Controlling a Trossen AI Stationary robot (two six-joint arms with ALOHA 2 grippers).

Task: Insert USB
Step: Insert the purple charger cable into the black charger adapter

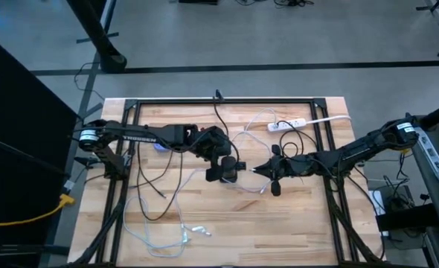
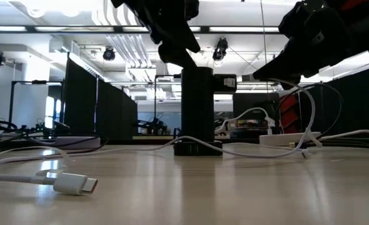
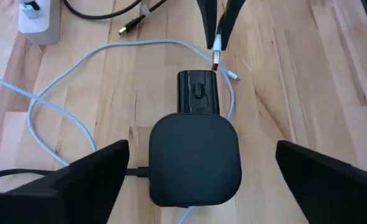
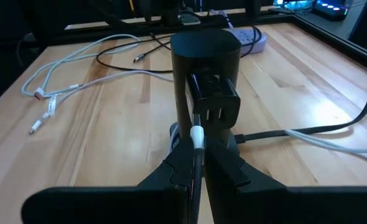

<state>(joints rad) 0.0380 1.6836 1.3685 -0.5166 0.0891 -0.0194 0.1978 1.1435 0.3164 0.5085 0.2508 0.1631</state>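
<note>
A black upright charging block (image 3: 195,158) stands on the wooden table, with a black port module (image 4: 211,102) on its side facing my right arm. My left gripper (image 3: 202,149) hovers over the block, open, one finger on each side and both clear of it. My right gripper (image 4: 198,146) is just right of the block (image 1: 223,170), shut on a white USB plug (image 4: 197,134) that points at the ports, a short gap away. The plug's white cable (image 2: 309,119) hangs in a loop down onto the table. My right gripper pinches the white USB plug (image 3: 216,45) between its two fingertips (image 3: 228,22), gripping the plug body just behind its metal tip. The fingers come level from the table's right and lie along the plug. The plug is lifted clear, and its cable trails slack.
A white power strip (image 1: 288,124) lies near the far edge. Black and white cables (image 1: 160,201) sprawl over the table's left and near parts, with loose plug ends (image 1: 197,231) and a white connector (image 2: 75,183) in the near foreground. Black frame rails (image 1: 227,100) border the table.
</note>
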